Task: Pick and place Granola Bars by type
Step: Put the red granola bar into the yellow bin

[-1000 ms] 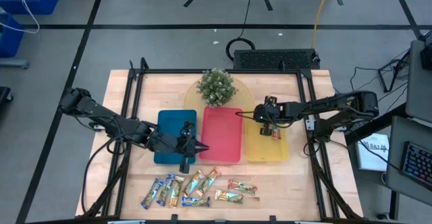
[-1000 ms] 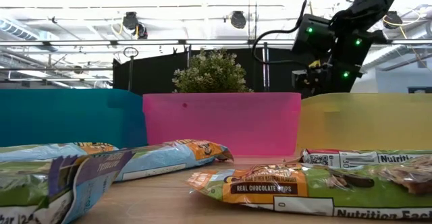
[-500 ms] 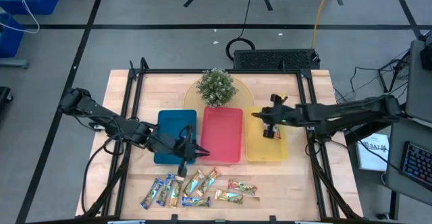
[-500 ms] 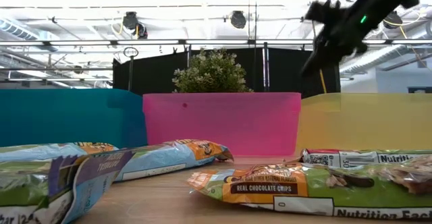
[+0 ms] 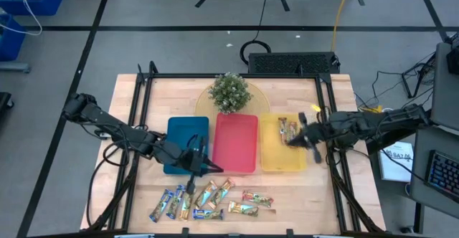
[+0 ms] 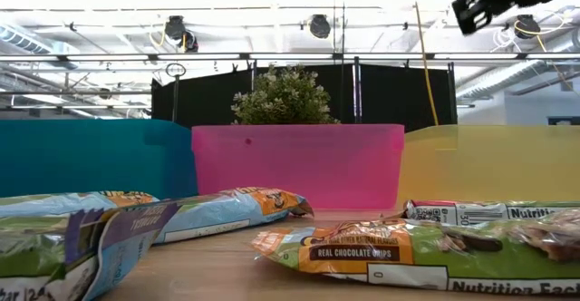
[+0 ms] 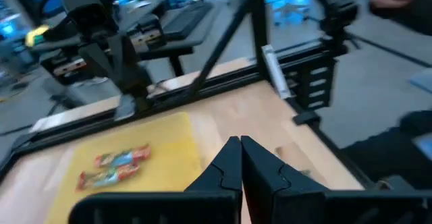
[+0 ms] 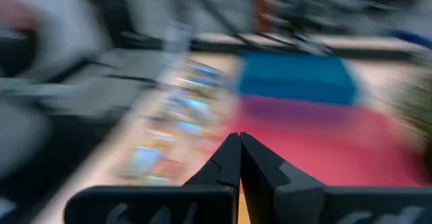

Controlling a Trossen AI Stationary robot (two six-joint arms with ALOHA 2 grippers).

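Lying nearest, shiny Granola Bars [image 5: 208, 201] with blue, orange and red-green wrappers crowd the wooden table [image 5: 129, 195]. Just beyond, the left gripper [image 5: 209, 168], fingers pressed together, hangs near the blue tray [image 5: 179, 134]. Two red-green bars [image 5: 288, 130] lie in the yellow tray [image 5: 276, 163], beside the right gripper [image 5: 310, 139], fingertips together.

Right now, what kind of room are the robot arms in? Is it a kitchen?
Not a kitchen: it looks like a robotics lab or workshop. The wooden table sits inside a black metal frame, cables trail across a grey floor, and ceiling pipes hang overhead.
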